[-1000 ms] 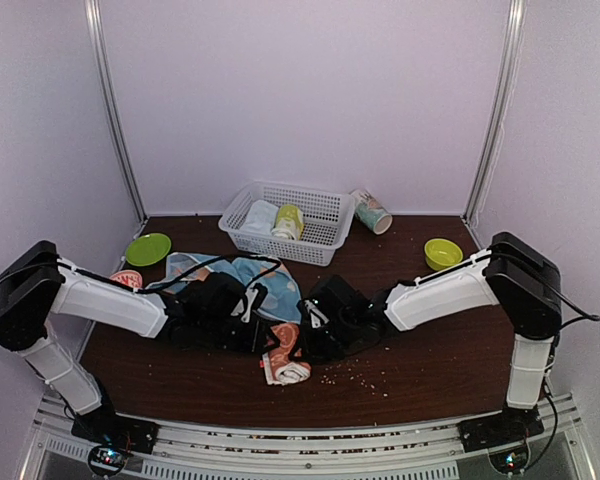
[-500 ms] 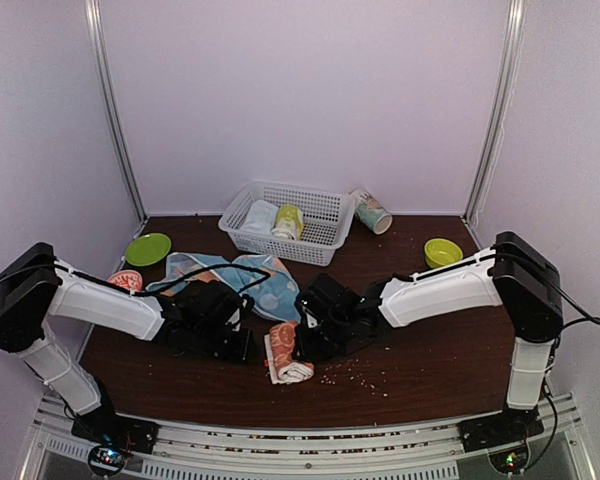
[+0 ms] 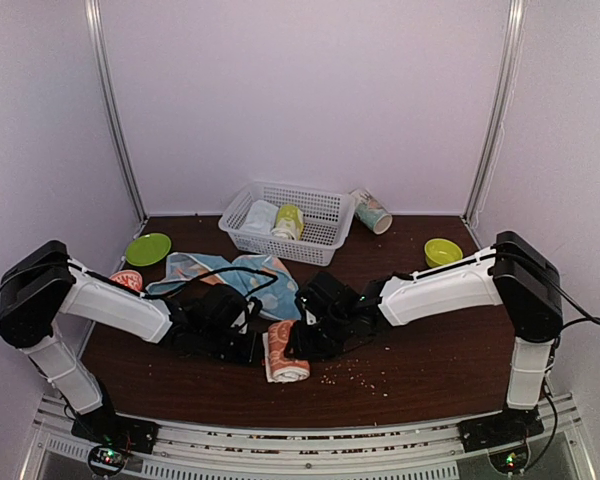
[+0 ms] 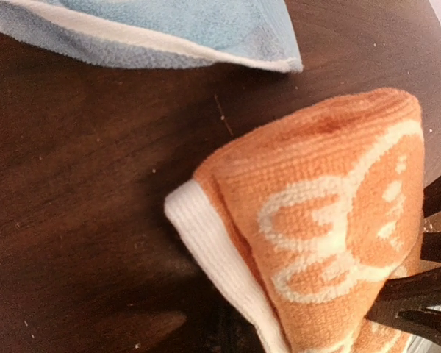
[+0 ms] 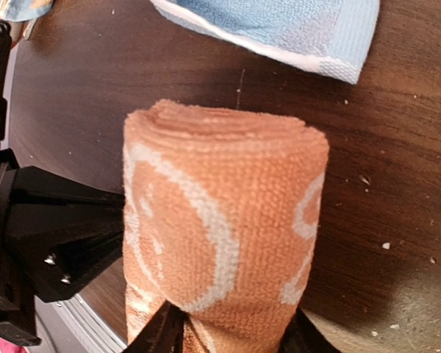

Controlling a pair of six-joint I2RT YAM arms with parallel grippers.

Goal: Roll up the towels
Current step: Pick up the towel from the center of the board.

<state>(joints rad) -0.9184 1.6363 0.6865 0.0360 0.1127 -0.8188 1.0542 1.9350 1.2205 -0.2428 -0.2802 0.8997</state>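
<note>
1. Lying rolled on the dark counter (image 3: pixel 430 372), the peach-orange towel (image 3: pixel 286 352) shows white cartoon outlines.
2. The left pincer (image 3: pixel 255 345) is pressed together just beside the roll; the right pincer (image 5: pixel 228 337) is spread astride its end.
3. The light blue towel (image 3: pixel 248 274) sprawls just behind; the cup's (image 3: pixel 372 212) print is too small to read.

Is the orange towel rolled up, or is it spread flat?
Rolled up. In the right wrist view the orange towel is a tight cylinder, with spiral layers visible at its end.

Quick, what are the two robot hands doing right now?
Left gripper: shut, tip right beside the rolled orange towel.
Right gripper: open, one finger on each side of the orange towel.
</note>
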